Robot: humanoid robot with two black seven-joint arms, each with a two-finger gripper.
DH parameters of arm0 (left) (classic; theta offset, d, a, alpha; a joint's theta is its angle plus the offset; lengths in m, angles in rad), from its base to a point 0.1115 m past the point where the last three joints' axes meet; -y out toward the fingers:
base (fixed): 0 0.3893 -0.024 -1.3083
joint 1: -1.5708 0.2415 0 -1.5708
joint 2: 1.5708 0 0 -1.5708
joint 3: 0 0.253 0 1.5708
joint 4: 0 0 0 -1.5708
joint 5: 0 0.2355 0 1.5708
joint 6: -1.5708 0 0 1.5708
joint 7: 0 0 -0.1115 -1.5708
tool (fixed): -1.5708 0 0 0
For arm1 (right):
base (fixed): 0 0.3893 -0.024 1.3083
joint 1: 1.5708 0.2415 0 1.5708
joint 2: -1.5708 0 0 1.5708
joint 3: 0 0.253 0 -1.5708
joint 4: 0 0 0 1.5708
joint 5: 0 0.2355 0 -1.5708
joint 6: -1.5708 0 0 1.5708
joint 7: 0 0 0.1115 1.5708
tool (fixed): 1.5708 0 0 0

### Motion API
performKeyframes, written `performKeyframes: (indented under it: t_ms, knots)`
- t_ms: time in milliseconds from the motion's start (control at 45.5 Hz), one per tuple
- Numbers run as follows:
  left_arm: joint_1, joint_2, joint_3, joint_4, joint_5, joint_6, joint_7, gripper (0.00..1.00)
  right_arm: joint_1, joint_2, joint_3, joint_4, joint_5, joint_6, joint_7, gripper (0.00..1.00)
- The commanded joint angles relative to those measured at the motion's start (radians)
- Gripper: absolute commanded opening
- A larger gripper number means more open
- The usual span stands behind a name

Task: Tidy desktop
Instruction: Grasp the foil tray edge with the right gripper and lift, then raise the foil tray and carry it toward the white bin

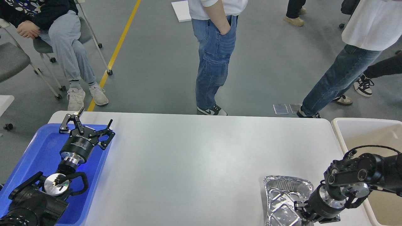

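Desktop (pixel 194 157) carries a foil tray (pixel 284 197) near its right end, right gripper (pixel 303 213) at it, fingers indiscernible; left gripper (pixel 88 124) spread over blue tray (pixel 37 153).

Lab or demo hall: yellow floor line (pixel 117 47), rolling chairs (pixel 19 59), onlookers (pixel 216 53).

Left hand (pixel 95 115) open above blue tray (pixel 37 157); right hand (pixel 302 211) at foil container (pixel 284 196)

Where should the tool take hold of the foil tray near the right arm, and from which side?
Probably the foil tray is best gripped by its crimped rim on the right edge, coming from above on the right tool's side. The tray is thin and shallow, so one finger inside and one outside the rim should hold. That tool already reaches this edge; its fingers are not clear.
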Motion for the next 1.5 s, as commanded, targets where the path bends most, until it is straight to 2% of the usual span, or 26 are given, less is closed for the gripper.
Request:
performKeyframes:
  t_ms: [0,176,308,616,814,1056,1232,1474]
  knots:
    - [0.001,0.000,0.000,0.000,0.000,0.000,0.000,1.00,0.094,-0.070,-0.008,0.082,0.023,0.004,0.000,0.00]
    - [0.001,0.000,0.000,0.000,0.000,0.000,0.000,1.00,0.247,-0.101,-0.088,0.180,0.026,0.019,0.000,0.00]
    - [0.001,0.000,0.000,0.000,0.000,0.000,0.000,1.00,0.359,-0.119,-0.134,0.234,0.031,0.074,0.000,0.00]
    - [-0.001,0.000,0.000,0.000,0.000,0.000,0.000,1.00,0.655,-0.107,-0.298,0.283,0.151,0.315,0.003,0.00]
    - [-0.001,0.000,0.000,0.000,0.000,0.000,0.000,1.00,0.933,-0.084,-0.403,0.330,0.186,0.476,0.003,0.00]
    - [-0.001,0.000,0.000,0.000,0.000,0.000,0.000,1.00,1.203,0.006,-0.472,0.333,0.201,0.480,0.006,0.00]
    - [-0.001,0.000,0.000,0.000,0.000,0.000,0.000,1.00,1.353,0.008,-0.478,0.333,0.220,0.480,0.004,0.00]
    - [-0.001,0.000,-0.002,0.000,0.000,0.000,0.000,1.00,1.403,0.009,-0.490,0.333,0.220,0.480,0.004,0.00]
